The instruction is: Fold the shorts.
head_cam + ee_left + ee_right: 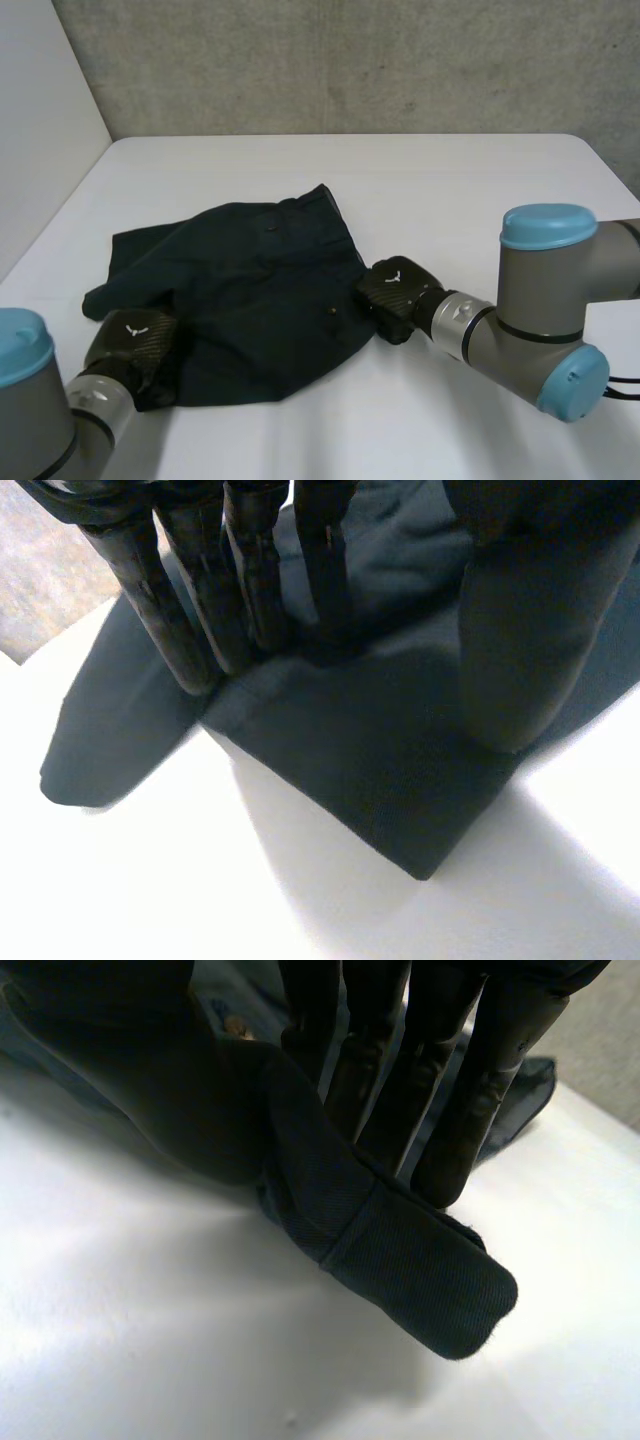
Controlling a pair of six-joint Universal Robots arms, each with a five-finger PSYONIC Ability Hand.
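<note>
Head view: the dark shorts (260,290) lie rumpled left of centre on the table (450,180). The left hand (130,340) sits on their lower-left corner. The right hand (395,295) is at their right edge, a little right of centre.

Left wrist view: straight fingers (250,570) and thumb (520,650) press on a flat corner of cloth (spread apart, gripping nothing).

Right wrist view: the fingers (480,1090) and thumb pinch a folded, stitched edge that juts past the fingertips.

I see bare desk (420,180) all round the shorts (250,290); only the left robot hand (130,345) on their near corner and the right robot hand (395,295) at their right edge stand in the way.
</note>
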